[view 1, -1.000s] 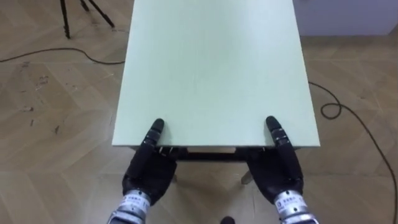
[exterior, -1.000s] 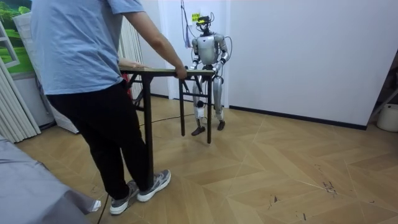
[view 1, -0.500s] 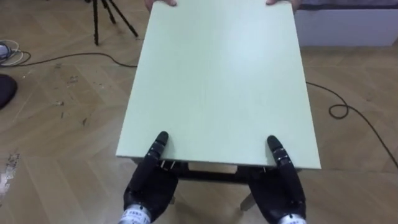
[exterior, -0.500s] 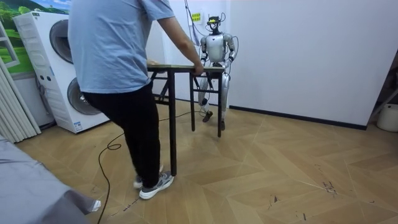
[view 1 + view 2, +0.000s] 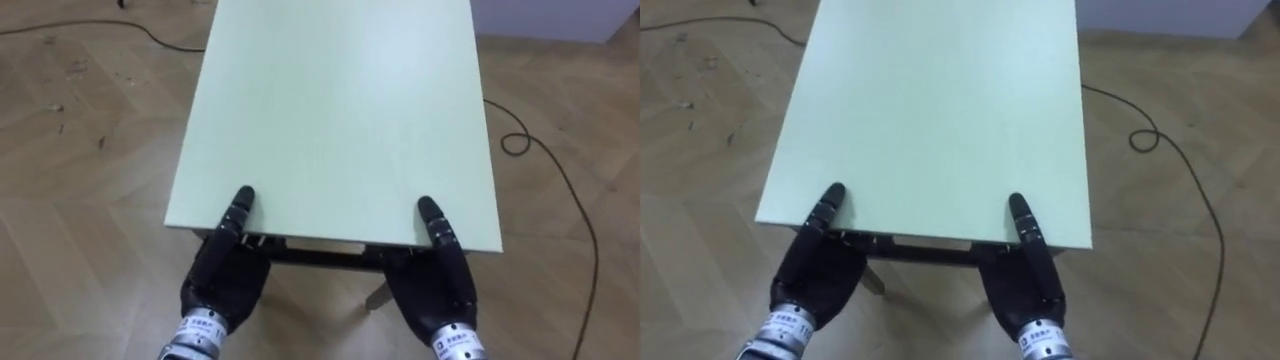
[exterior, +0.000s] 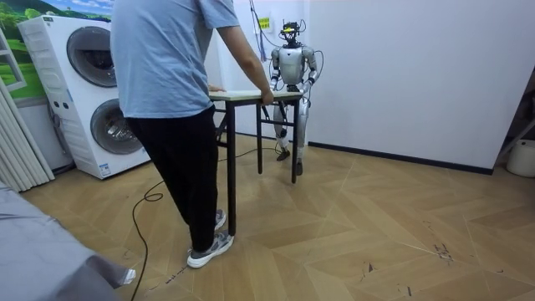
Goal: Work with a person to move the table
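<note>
From where I stand, the person in a pale blue T-shirt and black trousers (image 6: 163, 92), left of centre in the room view, has edged a little toward that view's right over the last half second. The light green rectangular table on black metal legs (image 6: 242, 94) has gone the same way. The machines behind them sit at the same spot in the frame, so the shift is the table's, not the camera's. The person's hand (image 6: 267, 98) rests on one end, and the robot stands at the other end, right of centre, by the white wall. In the left eye view the floor has slid past (the tripod at upper left has passed out of frame), yet the left hand (image 5: 222, 275) at lower left and the right hand (image 5: 432, 285) at lower right keep their places on the table's bottom edge. Each lays a thumb on top, and I cannot tell how the rest sits beneath the board. I judge the carry well under way. As for containers, the two stacked white front-loading washing machines (image 6: 79, 58) at far left have their round doors shut, contents hidden; the tabletop carries nothing.
</note>
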